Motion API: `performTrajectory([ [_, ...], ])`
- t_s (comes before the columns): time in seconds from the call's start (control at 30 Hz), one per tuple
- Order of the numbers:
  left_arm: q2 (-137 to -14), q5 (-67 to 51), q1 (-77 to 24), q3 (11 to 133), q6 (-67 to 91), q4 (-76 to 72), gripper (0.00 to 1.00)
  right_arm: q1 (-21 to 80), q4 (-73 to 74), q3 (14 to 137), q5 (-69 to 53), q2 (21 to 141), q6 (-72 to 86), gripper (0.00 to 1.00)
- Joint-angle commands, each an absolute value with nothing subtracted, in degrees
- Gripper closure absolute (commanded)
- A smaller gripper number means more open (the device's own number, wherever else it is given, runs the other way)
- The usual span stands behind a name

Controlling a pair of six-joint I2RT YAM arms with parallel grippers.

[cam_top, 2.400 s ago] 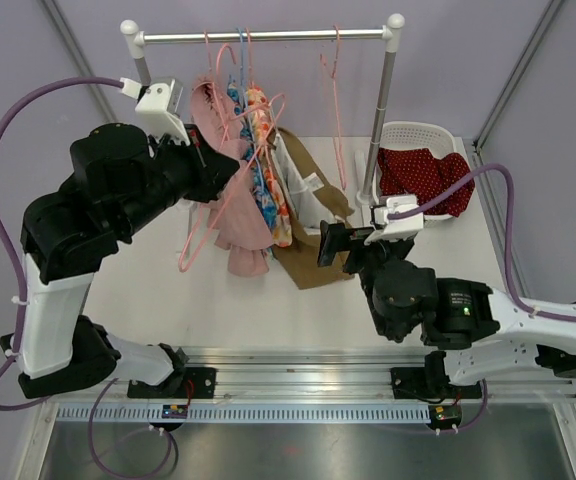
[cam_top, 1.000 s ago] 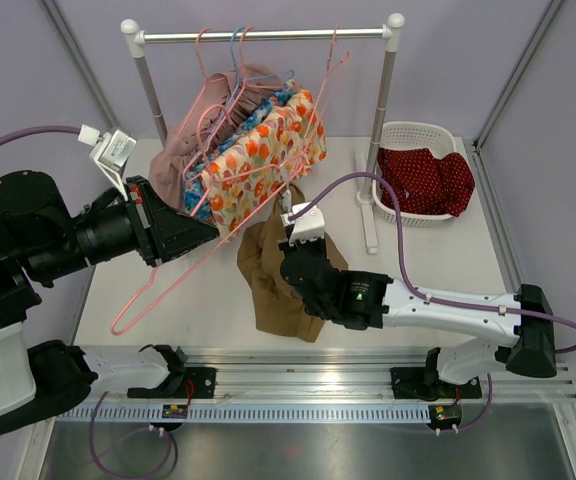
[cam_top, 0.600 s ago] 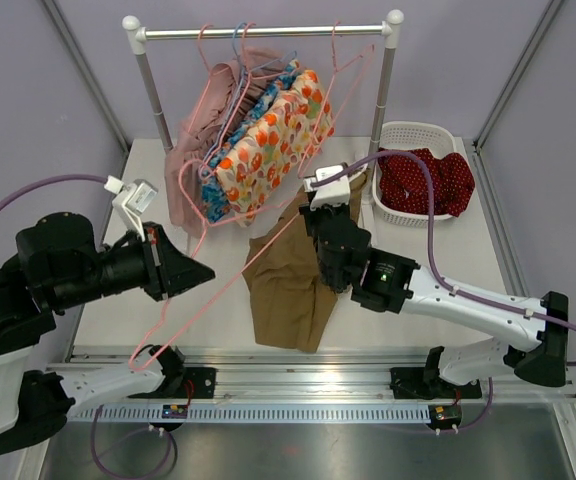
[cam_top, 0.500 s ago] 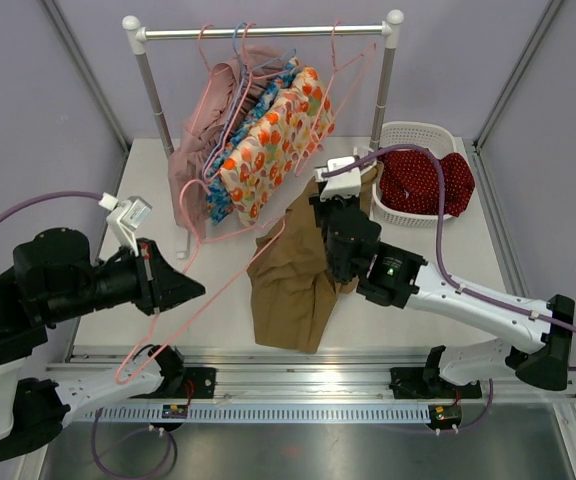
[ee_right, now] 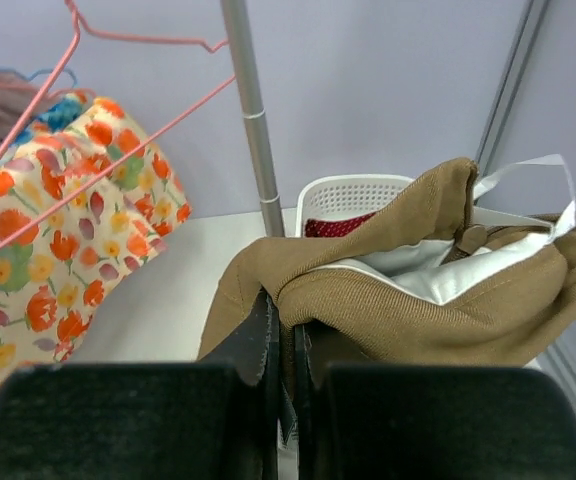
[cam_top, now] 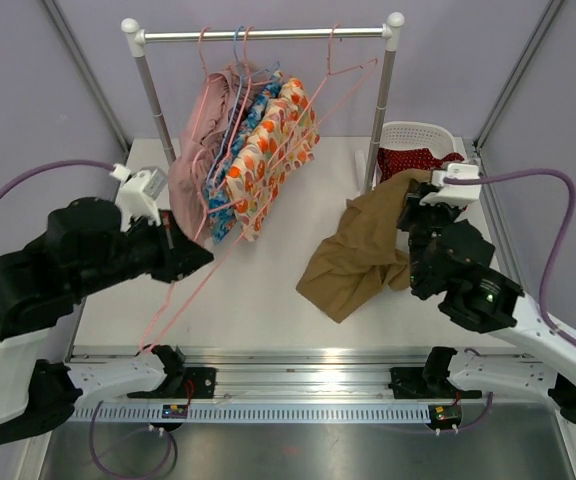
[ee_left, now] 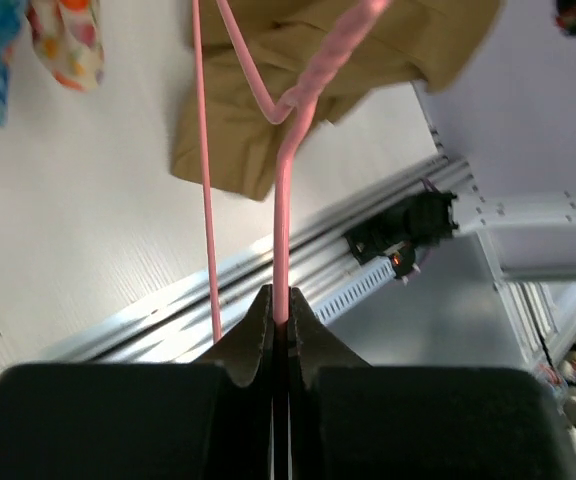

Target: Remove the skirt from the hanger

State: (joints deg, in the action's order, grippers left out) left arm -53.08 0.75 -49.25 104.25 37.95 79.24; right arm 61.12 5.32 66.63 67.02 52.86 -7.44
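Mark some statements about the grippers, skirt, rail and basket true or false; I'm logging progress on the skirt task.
1. The left gripper is clamped on the pink hanger. True.
2. The brown skirt hangs on the rail. False: the right gripper holds it off the rail, near the white basket.
3. The white basket is empty. False: a red garment lies in it.
4. A floral garment hangs on the rail. True.
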Motion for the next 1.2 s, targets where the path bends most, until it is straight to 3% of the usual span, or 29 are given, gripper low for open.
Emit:
performTrajectory([
  [0.0,-62.1,8.6,-49.4,109.9,31.6,70.2,1.00,60.1,2.6,71.0,66.3,49.6,-12.9,1.00],
  [0.17,-77.6,17.7,-49.4,125.7,26.5,71.7,1.00,54.6,17.3,96.9,59.4,64.7,-18.4,1.00],
  [0.3,-85.9,21.1,-49.3,136.6,23.6,74.2,1.00,40.8,25.8,111.9,50.0,72.6,-16.2,1.00],
  [0.5,-86.4,16.7,-48.8,137.1,21.7,70.4,1.00,18.7,28.0,128.4,36.0,84.9,-9.8,1.00],
  [0.7,-82.1,9.1,-48.6,138.5,20.9,69.0,1.00,4.5,32.5,151.2,27.3,107.8,-0.5,1.00],
  [0.83,-79.3,12.5,-48.6,138.2,19.4,68.1,1.00,3.4,24.7,151.9,24.6,114.1,-1.0,1.00],
  [0.97,-77.9,16.0,-48.3,132.5,17.1,62.4,1.00,3.4,26.2,150.3,23.0,117.4,2.5,1.00],
  [1.1,-81.3,14.9,-47.1,130.4,16.2,56.7,1.00,3.4,20.1,125.2,20.6,110.4,7.2,1.00],
  [1.17,-83.5,13.1,-45.9,131.0,15.7,53.7,1.00,3.3,20.9,119.1,16.2,107.0,9.3,0.96],
])
